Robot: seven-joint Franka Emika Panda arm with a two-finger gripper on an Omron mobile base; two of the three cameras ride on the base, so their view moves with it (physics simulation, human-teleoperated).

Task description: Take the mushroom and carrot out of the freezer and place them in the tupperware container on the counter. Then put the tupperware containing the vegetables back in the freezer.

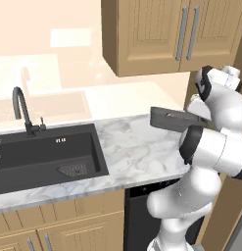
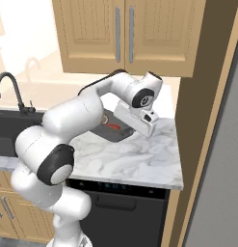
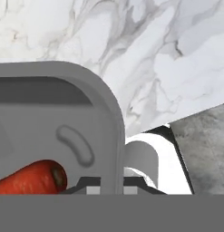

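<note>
Taking the sink (image 1: 49, 154) as the landmark and reading rightward: the tupperware container (image 1: 172, 119) is sitting well to the right of the basin, and in the left base view it is looking raised off the counter (image 1: 132, 147), as if already lifted for the trip to the freezer. The carrot (image 3: 29, 177) is lying inside it, which suggests the loading step is done or nearly so; whether the mushroom is in there too, I cannot tell. The gripper (image 2: 148, 126) is reaching over the tub's right end, and its fingers are pinching the tub's rim wall, as the hand view suggests. Under all this the white marble is running right to a tall wood panel, with the grey freezer (image 2: 221, 159) standing beyond it. Wood cabinets (image 2: 123, 34) are hanging above, and a black dishwasher (image 2: 118, 212) is sitting below.
</note>
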